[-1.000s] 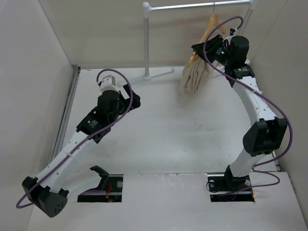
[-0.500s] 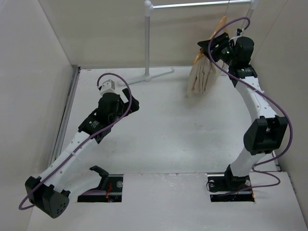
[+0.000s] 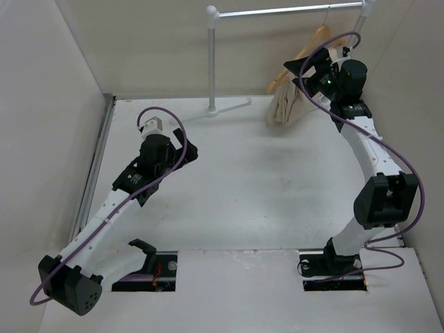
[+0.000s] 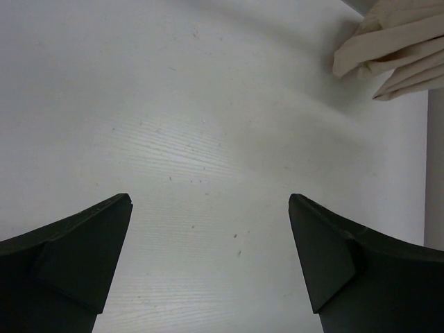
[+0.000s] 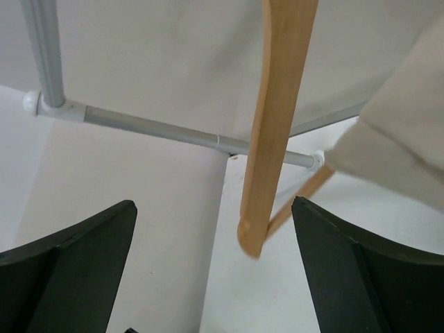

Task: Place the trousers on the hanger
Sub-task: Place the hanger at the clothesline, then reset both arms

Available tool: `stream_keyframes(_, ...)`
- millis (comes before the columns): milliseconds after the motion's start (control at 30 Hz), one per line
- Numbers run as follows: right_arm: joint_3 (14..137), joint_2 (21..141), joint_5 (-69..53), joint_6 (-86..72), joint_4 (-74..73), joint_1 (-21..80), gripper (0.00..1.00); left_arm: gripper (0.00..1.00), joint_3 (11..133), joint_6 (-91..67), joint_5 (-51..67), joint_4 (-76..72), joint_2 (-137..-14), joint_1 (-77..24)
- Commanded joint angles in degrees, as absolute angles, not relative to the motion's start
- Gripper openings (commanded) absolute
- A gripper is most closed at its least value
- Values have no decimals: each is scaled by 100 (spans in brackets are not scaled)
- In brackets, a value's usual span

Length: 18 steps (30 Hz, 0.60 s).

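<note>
**Right tool (image 5: 211, 208) lets go, hanger (image 3: 297, 59) left on the rail (image 3: 277, 10)**

A little to the right along the rail is where the right arm has carried the hanger over the last second, and its tool has since sprung from a partial grip to fully spread. In the wrist view, the wooden arm of the hanger runs between the two fingers with a gap on each side, so nothing is held. The trousers (image 3: 283, 107) hang folded from the hanger, bunched below it above the far edge; whether their ends brush the tabletop I cannot tell. The left tool (image 4: 208, 201) hovers well above the left half of the tabletop, wide open and empty.

By my reading, the task is nearly done, but risks remain. The thin hook is too small to show whether it sits squarely on the rail. Since the fingers flank the hanger, a careless retreat could snag it, swing it, or lift it off. A swing might also let the bunched cloth slide off.
</note>
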<state>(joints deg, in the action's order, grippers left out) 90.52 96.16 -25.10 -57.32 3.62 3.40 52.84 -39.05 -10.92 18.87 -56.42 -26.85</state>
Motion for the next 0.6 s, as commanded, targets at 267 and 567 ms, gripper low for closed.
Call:
stream_keyframes(267, 7903, 7956, -2154, -5010, 343, -100, 100, 100, 5633, -3920, -1002, 1925, -6099, -2474)
stream_keyframes(567, 5417, 6040, -1347, -4860, 106, -497, 100, 100, 5844, -3946, -1055, 1872, -6890, -2869)
